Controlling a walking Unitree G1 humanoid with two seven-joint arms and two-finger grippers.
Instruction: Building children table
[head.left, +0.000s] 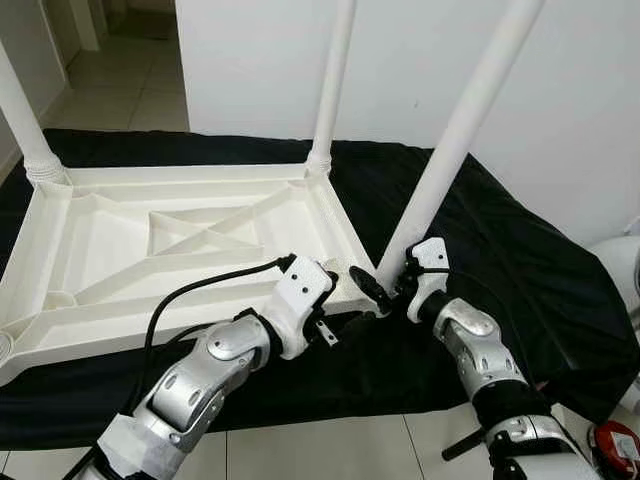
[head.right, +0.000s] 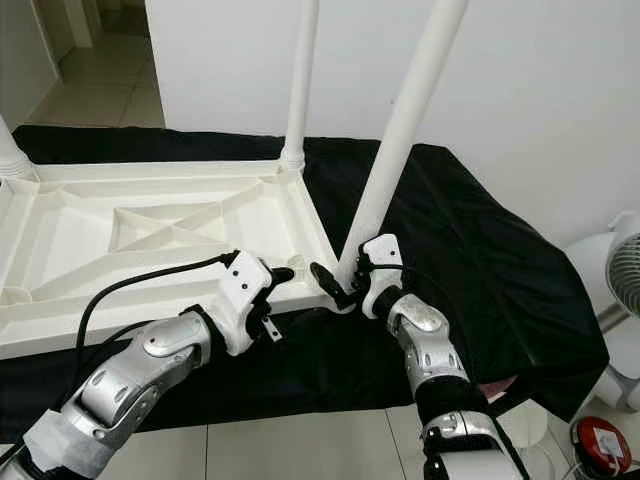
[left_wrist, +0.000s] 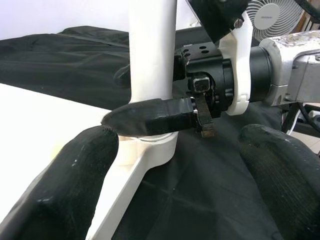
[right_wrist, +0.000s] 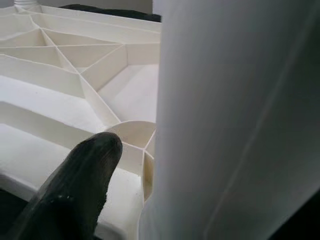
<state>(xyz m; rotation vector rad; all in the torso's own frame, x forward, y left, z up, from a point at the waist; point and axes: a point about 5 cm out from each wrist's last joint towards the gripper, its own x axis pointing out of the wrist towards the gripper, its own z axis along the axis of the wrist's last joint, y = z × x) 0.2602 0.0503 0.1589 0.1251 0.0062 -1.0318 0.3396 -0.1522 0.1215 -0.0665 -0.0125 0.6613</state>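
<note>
Leg (head.left: 455, 140) tilted over near corner socket of upside-down tabletop (head.left: 130, 245), foot nearly seated. Right gripper open around its low end. Left gripper (head.left: 335, 325) just beside, fingers spread wide, holding nothing. Needs straightening upright.

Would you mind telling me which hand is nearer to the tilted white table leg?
The right. The right hand is open around the tilted leg at its base, by the tabletop's near corner. The left hand is beside it, open, not touching.

Smooth white plastic tabletop (head.left: 180, 240) (faintly glossy) on matt black cloth (head.left: 520, 270).
</note>
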